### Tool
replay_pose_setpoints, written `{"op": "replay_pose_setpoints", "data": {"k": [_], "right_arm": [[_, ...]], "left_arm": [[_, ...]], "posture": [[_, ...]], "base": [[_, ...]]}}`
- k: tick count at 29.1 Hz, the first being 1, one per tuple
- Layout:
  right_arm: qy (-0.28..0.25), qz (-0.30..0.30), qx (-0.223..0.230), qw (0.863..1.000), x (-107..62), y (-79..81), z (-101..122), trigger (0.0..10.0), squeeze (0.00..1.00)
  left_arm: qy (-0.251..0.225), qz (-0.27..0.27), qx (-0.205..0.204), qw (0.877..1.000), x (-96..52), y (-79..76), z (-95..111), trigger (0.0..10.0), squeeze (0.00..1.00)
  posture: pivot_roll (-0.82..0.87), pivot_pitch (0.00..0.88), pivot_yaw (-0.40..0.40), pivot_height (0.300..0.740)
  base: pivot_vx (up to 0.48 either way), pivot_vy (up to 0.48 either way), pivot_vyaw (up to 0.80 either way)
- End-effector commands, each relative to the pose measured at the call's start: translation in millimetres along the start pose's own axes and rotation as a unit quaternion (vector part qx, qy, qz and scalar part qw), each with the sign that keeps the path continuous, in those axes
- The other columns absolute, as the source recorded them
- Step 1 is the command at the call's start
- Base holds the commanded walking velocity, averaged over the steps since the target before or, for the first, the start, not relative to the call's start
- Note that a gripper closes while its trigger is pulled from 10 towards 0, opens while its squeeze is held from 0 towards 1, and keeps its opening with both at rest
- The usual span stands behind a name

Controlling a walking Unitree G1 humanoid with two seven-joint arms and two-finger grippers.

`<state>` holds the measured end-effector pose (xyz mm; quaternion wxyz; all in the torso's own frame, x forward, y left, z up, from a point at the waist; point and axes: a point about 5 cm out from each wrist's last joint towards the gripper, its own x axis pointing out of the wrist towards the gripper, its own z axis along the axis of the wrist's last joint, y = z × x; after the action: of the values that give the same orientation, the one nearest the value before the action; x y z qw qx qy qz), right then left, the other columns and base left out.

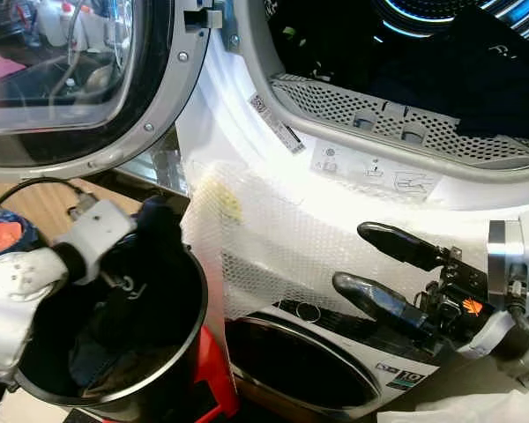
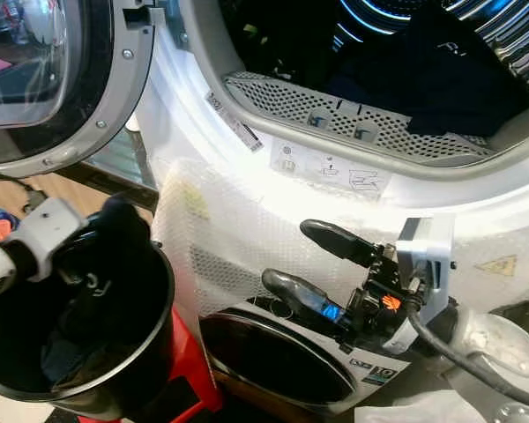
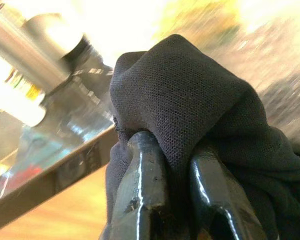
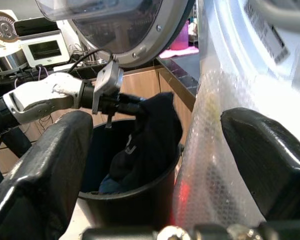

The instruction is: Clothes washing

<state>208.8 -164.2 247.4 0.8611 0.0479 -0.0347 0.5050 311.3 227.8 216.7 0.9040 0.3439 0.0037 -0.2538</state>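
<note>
Black garment point(image 4: 147, 135), pinched by left tool point(image 3: 175, 200) (fingertips buried), over bucket point(image 1: 159, 370); right tool point(image 1: 370, 264) gapes empty.

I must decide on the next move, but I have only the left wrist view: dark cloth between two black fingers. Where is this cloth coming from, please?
Observer: The left gripper is shut on a dark garment that hangs into a black bucket.
Operator: Is the machine door open?
Observer: Yes, the door is swung open to the robot's left, and dark clothes lie in the drum.
Operator: And the other arm?
Observer: The right gripper is open and holds nothing, in front of the machine's bubble-wrapped front.
</note>
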Motion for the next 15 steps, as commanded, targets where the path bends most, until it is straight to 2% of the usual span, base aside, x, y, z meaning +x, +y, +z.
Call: {"op": "replay_pose_setpoints", "data": {"k": [1,4,9,15], "right_arm": [[0.0,-0.005,-0.017,1.0,-3.4,2.8,1.2,10.0,0.0],[0.004,-0.011,-0.013,1.0,-5.5,1.8,-2.5,10.0,0.0],[0.017,-0.04,0.005,0.999,-13.1,-8.4,-19.2,10.0,0.0],[0.016,-0.041,0.004,0.999,-13.6,-8.2,-19.9,10.0,0.0]], "left_arm": [[-0.044,-0.023,0.009,0.999,7.1,-8.6,21.6,10.0,0.0],[-0.063,-0.037,0.011,0.997,10.5,-16.9,30.5,10.0,0.0],[-0.126,-0.078,-0.02,0.989,14.8,-44.9,63.3,10.0,0.0],[-0.127,-0.079,-0.021,0.988,15.8,-45.4,64.4,10.0,0.0]], "posture": [[-0.03,0.146,-0.045,0.74],[-0.03,0.141,-0.041,0.74],[-0.02,0.134,-0.037,0.74],[-0.02,0.134,-0.037,0.74]], "base": [[0.0,0.0,0.0],[0.0,0.0,0.0],[0.0,0.0,0.0],[0.0,0.0,0.0]]}}
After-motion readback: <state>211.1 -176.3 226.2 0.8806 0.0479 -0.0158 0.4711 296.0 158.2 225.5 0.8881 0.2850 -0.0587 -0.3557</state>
